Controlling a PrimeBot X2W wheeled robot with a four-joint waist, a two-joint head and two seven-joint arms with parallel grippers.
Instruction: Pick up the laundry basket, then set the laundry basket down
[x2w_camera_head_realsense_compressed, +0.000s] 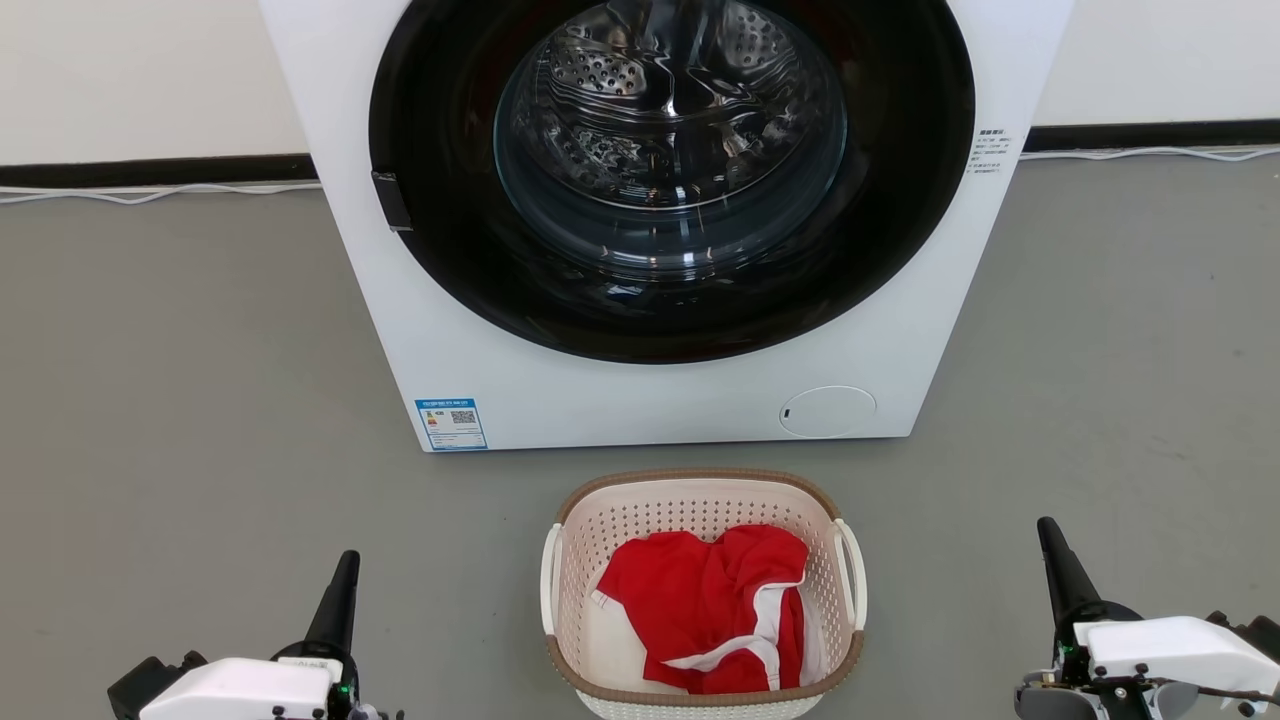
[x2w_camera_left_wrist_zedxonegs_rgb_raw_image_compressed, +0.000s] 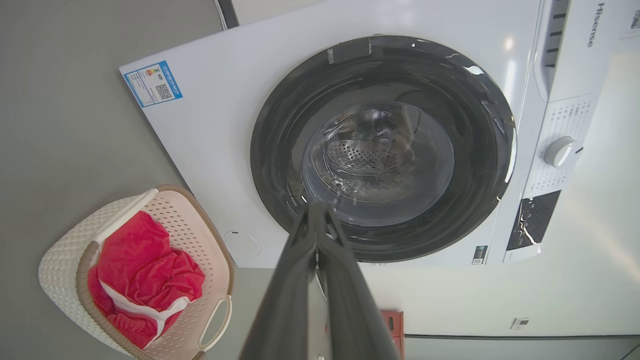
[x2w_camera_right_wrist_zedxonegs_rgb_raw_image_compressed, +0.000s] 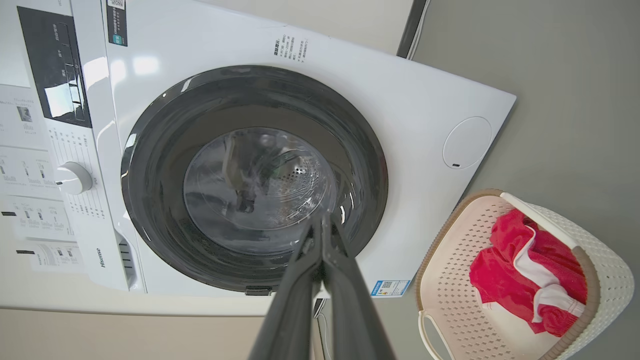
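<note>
Head view: the laundry basket (x2w_camera_head_realsense_compressed: 700, 480) stood on the grey floor (x2w_camera_head_realsense_compressed: 200, 400), just in front of a white front-loading washer (x2w_camera_head_realsense_compressed: 640, 400). A red garment (x2w_camera_head_realsense_compressed: 710, 600) with white trim lay crumpled inside it. The left gripper (x2w_camera_head_realsense_compressed: 347, 558) rose at the lower left and the right gripper (x2w_camera_head_realsense_compressed: 1046, 525) at the lower right. The basket sat between them, apart from both, with a white loop handle facing each side. Each gripper appeared as a single dark spike pointing toward the washer.

Left wrist view: the left gripper (x2w_camera_left_wrist_zedxonegs_rgb_raw_image_compressed: 316, 206) had its two dark fingers pressed together at the tips, holding nothing, and it pointed at the washer's round door. The laundry basket (x2w_camera_left_wrist_zedxonegs_rgb_raw_image_compressed: 65, 260) lay well off to the lower left of the fingers, on the floor beside the washer's base.

Right wrist view: the right gripper (x2w_camera_right_wrist_zedxonegs_rgb_raw_image_compressed: 324, 216) was likewise closed tip to tip and empty, aimed at the door. The laundry basket (x2w_camera_right_wrist_zedxonegs_rgb_raw_image_compressed: 605, 260) lay to the lower right, well apart from the fingers.
</note>
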